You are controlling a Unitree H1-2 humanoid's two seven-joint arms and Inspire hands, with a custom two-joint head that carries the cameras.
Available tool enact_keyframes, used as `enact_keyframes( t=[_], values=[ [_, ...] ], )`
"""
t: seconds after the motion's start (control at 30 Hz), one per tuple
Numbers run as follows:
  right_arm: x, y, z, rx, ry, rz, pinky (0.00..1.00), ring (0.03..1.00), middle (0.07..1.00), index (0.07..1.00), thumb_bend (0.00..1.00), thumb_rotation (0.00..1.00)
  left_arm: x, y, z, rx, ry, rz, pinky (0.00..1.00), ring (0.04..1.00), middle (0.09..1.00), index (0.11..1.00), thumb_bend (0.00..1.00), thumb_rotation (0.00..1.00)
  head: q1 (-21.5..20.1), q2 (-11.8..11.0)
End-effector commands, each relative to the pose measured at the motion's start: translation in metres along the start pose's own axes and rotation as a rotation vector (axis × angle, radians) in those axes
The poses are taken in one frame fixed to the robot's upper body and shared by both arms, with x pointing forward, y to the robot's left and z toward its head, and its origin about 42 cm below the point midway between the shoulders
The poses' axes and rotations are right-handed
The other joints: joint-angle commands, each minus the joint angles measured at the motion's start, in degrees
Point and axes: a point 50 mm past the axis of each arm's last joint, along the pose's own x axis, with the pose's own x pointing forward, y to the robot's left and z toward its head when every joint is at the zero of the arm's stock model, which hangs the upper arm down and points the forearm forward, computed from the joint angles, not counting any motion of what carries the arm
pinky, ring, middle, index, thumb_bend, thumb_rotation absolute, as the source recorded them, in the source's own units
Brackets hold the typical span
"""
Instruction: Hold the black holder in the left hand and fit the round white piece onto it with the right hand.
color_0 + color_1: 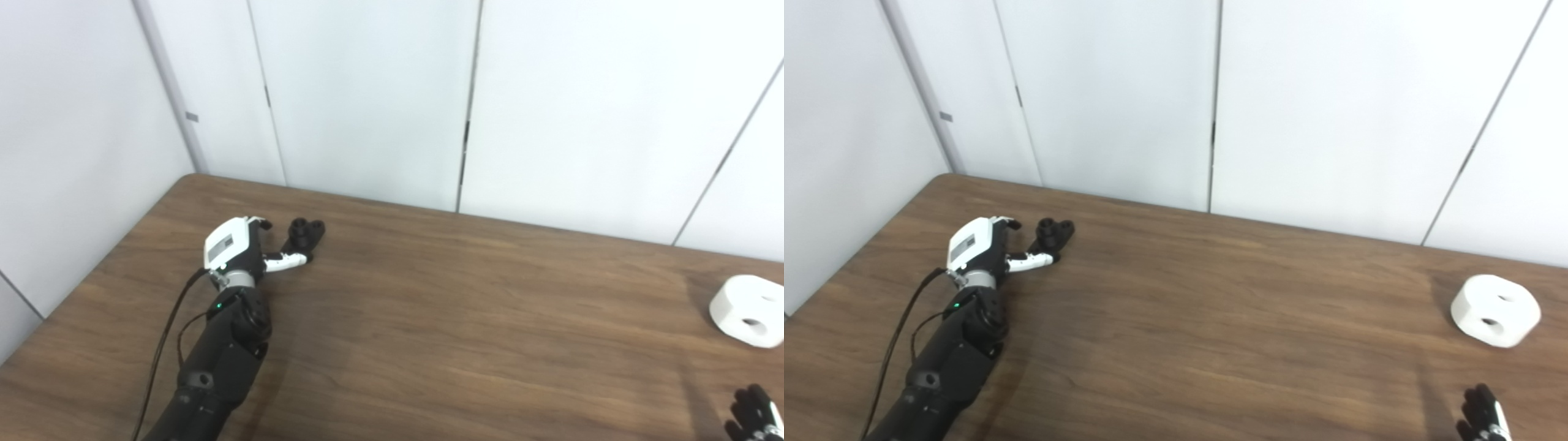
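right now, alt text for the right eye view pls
The left robot hand reaches toward a black holder at the far left of a brown table, its thumb beside the holder. A round white piece sits far right, with the right robot hand just entering at the bottom edge.

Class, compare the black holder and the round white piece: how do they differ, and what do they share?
The black holder is dark and small; the round white piece is pale and bulkier. The holder lies far left beside the left hand; the white piece sits far right, untouched. Both rest on the table.
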Motion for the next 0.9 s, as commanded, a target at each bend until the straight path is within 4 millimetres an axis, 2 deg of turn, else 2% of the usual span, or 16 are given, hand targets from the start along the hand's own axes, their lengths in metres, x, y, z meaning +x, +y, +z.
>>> enact_keyframes(
  t=[0.0,0.23,0.43,0.63,0.87],
  values=[
    [-0.015,0.011,-0.012,0.023,0.053,-0.001,1.00,1.000,0.992,1.000,0.60,1.00,0.014,0.020,0.017,-0.010,-0.033,0.067,1.00,0.946,0.908,0.760,0.89,0.36,0.1,0.1],
    [-0.015,0.012,-0.013,0.009,0.056,-0.006,1.00,1.000,0.992,1.000,0.58,1.00,0.014,0.014,0.021,-0.006,-0.049,0.058,1.00,0.947,0.888,0.728,0.88,0.34,-0.1,0.1],
    [-0.015,0.014,-0.012,0.013,0.061,-0.012,1.00,1.000,0.977,1.000,0.61,1.00,0.014,0.008,0.019,0.010,-0.076,0.048,1.00,0.940,0.873,0.674,0.88,0.29,-0.3,0.1],
    [-0.015,0.013,-0.012,0.005,0.062,-0.014,1.00,1.000,0.975,1.000,0.60,1.00,0.011,0.004,0.019,0.031,-0.078,0.041,1.00,0.941,0.874,0.661,0.87,0.31,-0.2,0.1],
    [-0.014,0.013,-0.013,0.010,0.061,-0.012,1.00,1.000,0.976,1.000,0.59,1.00,0.008,0.001,0.019,0.023,-0.078,0.041,1.00,0.941,0.867,0.645,0.87,0.26,0.1,0.1]
  ],
)
